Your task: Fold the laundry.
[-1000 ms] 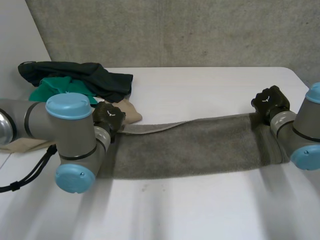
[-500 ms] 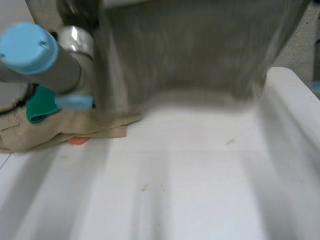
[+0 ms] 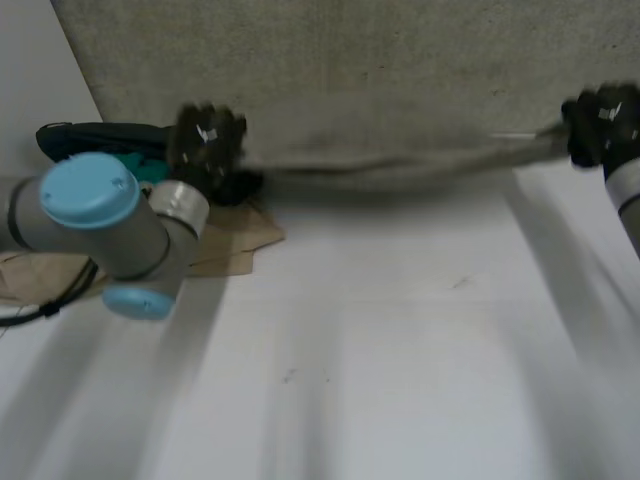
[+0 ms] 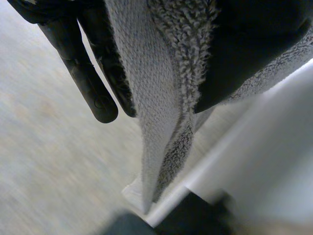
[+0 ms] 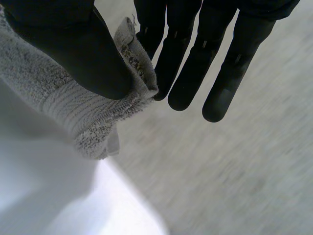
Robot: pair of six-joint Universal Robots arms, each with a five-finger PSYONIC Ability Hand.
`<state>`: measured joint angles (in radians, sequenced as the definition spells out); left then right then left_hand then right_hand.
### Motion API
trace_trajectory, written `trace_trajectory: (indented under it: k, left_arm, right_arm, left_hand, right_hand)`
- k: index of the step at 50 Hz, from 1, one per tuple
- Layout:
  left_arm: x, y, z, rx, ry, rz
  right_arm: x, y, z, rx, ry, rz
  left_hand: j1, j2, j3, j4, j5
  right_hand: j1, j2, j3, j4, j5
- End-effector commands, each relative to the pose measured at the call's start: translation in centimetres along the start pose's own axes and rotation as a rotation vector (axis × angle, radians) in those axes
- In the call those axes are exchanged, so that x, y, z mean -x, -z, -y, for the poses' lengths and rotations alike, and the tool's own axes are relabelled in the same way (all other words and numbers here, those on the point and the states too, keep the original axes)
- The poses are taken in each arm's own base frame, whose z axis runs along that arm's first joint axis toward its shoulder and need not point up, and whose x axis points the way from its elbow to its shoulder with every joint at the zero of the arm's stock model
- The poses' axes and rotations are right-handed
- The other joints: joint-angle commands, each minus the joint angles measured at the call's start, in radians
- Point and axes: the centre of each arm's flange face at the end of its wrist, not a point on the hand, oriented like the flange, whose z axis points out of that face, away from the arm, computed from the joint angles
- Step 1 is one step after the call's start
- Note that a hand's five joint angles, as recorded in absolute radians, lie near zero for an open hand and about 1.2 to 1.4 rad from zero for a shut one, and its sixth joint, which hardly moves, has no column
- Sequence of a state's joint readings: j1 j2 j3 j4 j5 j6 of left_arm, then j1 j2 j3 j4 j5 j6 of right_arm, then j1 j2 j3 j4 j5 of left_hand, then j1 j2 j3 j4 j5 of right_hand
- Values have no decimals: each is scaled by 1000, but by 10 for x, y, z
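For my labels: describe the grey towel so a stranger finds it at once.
Find the far side of the white table. The grey towel stretches between the left hand and the right hand. Unlike the heaped clothes beside it, it is one long band.

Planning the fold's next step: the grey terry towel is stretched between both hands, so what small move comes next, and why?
Probably lower both hands together to lay the grey terry towel on the white table: the left hand and right hand each pinch an end, holding it taut above the far side.

Left hand (image 3: 205, 140) and right hand (image 3: 600, 120) high, wide apart, fingers (image 5: 188, 63) pinching.
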<state>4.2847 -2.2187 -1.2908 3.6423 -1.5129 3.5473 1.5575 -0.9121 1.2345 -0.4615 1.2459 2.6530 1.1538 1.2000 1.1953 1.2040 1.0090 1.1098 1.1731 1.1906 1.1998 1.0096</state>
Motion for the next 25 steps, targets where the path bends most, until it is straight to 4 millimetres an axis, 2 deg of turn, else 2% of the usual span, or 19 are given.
trace_trajectory:
  k: [1, 6, 8, 10, 11, 12, 14, 16, 18, 20, 23, 24, 25]
  left_arm:
    - [-31, 48, -29, 265, -51, -137]
    - [-19, 96, -19, 492, -124, -136]
    - [-17, 111, -14, 543, -132, -144]
    - [-18, 138, 0, 591, -144, -179]
    - [-19, 147, 5, 602, -147, -197]
    - [-20, 162, 11, 622, -153, -222]
    - [-21, 177, 16, 643, -162, -250]
    - [-22, 194, 21, 673, -168, -288]
    - [-23, 198, 22, 679, -168, -298]
    - [-25, 196, 22, 671, -165, -305]
    - [-30, 179, 17, 630, -155, -302]
    - [-31, 175, 14, 624, -152, -298]
    - [-33, 162, 8, 605, -148, -281]
  right_arm:
    - [3, 42, -44, 261, 84, 99]
    - [-4, 80, -35, 419, 176, 194]
    - [-15, 105, -22, 513, 222, 239]
    - [-22, 123, -15, 583, 242, 275]
    - [-26, 140, -7, 643, 259, 320]
    - [-26, 146, -5, 668, 264, 343]
    - [-25, 169, 7, 729, 279, 417]
    - [-24, 181, 16, 738, 286, 457]
    - [-23, 186, 23, 723, 305, 459]
    - [-23, 183, 22, 694, 318, 437]
    - [-24, 176, 19, 656, 332, 397]
    - [-19, 168, 13, 632, 321, 386]
    - [-16, 165, 11, 622, 317, 386]
  left_hand:
    - [242, 196, 201, 192, 213]
    - [242, 196, 201, 192, 213]
    - [242, 196, 201, 192, 213]
    - [242, 196, 201, 192, 213]
    - [242, 196, 201, 192, 213]
    - [242, 196, 201, 192, 213]
    - [242, 196, 201, 192, 213]
    - [242, 196, 201, 192, 213]
    - [242, 196, 201, 192, 213]
    - [242, 196, 201, 192, 213]
    - [242, 196, 201, 192, 213]
    - [242, 196, 201, 192, 213]
    - [242, 196, 201, 192, 213]
  right_hand:
    - [286, 223, 206, 196, 212]
    - [286, 223, 206, 196, 212]
    - [286, 223, 206, 196, 212]
    - [286, 223, 206, 196, 212]
    - [286, 223, 206, 196, 212]
    - [286, 223, 206, 196, 212]
    - [286, 223, 206, 196, 212]
    - [286, 223, 206, 196, 212]
    - [286, 223, 206, 196, 212]
    - [286, 223, 206, 196, 212]
    - [286, 223, 206, 196, 212]
    - [286, 223, 206, 196, 212]
    - [286, 223, 206, 196, 212]
